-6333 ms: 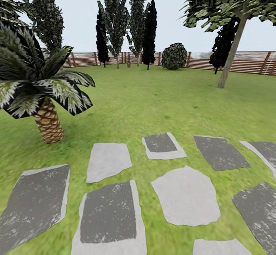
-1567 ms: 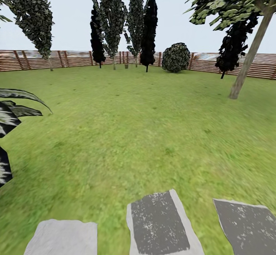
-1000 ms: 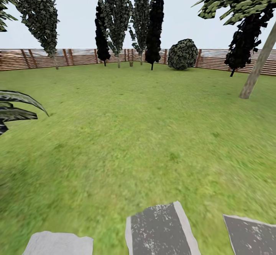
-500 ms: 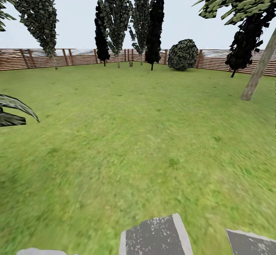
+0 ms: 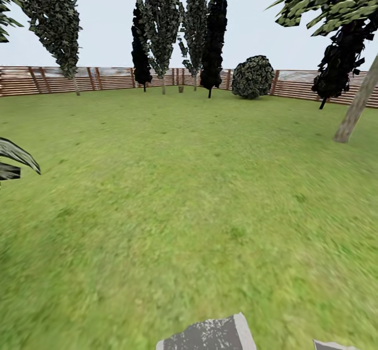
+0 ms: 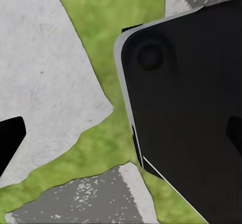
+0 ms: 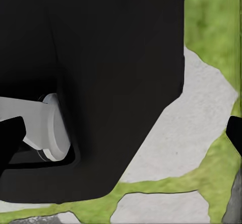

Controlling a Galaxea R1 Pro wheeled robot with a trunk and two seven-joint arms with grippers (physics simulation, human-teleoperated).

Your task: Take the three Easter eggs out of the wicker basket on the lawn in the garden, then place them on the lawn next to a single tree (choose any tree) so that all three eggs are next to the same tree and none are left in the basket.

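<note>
The lawn (image 5: 178, 182) stretches ahead of me to the fence. A tree with a pale grey trunk (image 5: 357, 109) leans at the right edge, and several slim speckled trees (image 5: 163, 24) stand by the far fence. The Easter eggs and the wicker basket are out of view; a tiny brown thing (image 5: 181, 88) among the far trunks is too small to identify. In the wrist views, my left gripper (image 6: 121, 135) and right gripper (image 7: 121, 135) hang open over paving stones beside the robot's black body, with nothing between the fingers.
A brown slat fence (image 5: 105, 78) rings the garden. Black-trunked dark trees (image 5: 214, 34) and a round bush (image 5: 253, 76) stand at the back. Palm fronds (image 5: 16, 158) poke in at the left. Grey stepping stones (image 5: 210, 334) lie at the near edge.
The camera has rolled forward over the lawn. The stepping stones have slid down almost out of the picture and the palm has passed off to the left.
</note>
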